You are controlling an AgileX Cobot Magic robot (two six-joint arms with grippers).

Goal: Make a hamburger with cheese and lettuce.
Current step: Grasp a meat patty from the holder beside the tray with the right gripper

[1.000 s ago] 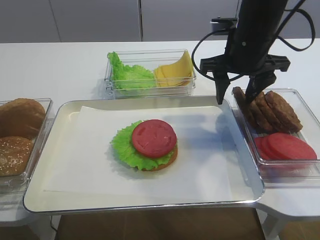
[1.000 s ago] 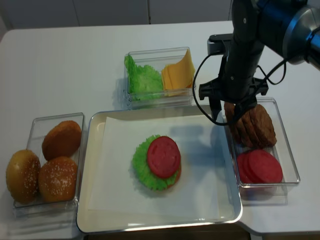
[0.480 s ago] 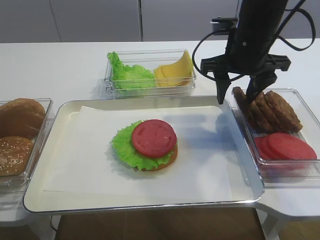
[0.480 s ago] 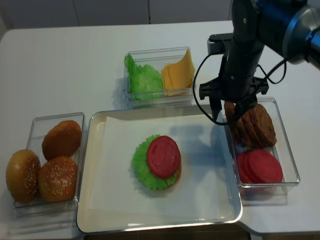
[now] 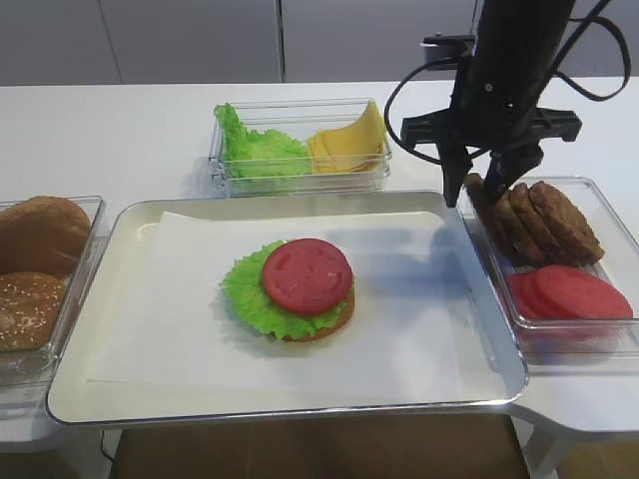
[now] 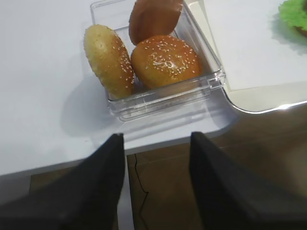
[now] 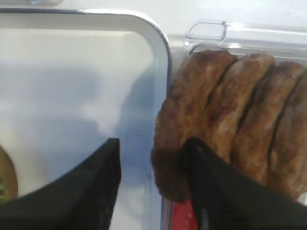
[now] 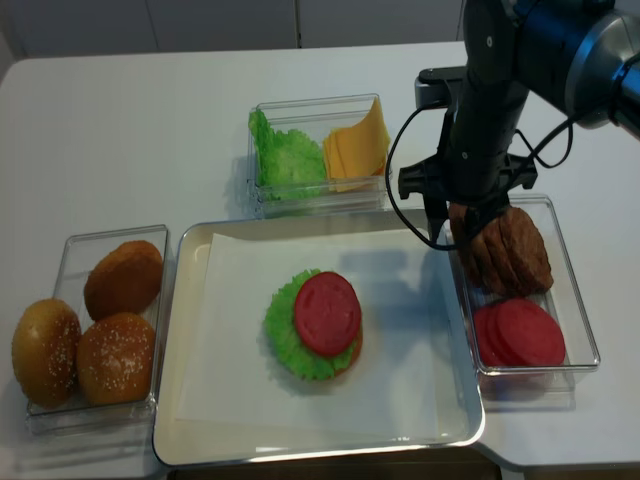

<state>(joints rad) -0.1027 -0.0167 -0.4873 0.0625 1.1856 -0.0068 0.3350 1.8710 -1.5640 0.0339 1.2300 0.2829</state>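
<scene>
With the right tool [image 7: 153,189] half-closed astride the end patty [image 7: 192,124], seemingly not yet clamped, pinch only that one and lift straight.

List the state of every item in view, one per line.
hamburger: unfinished, tomato on top, no patty.
cheese: slices in the bin.
lettuce: in the same bin.
patties: on edge in a row.
right gripper: jaws straddling the end patty.
left gripper: open, holding nothing.
</scene>
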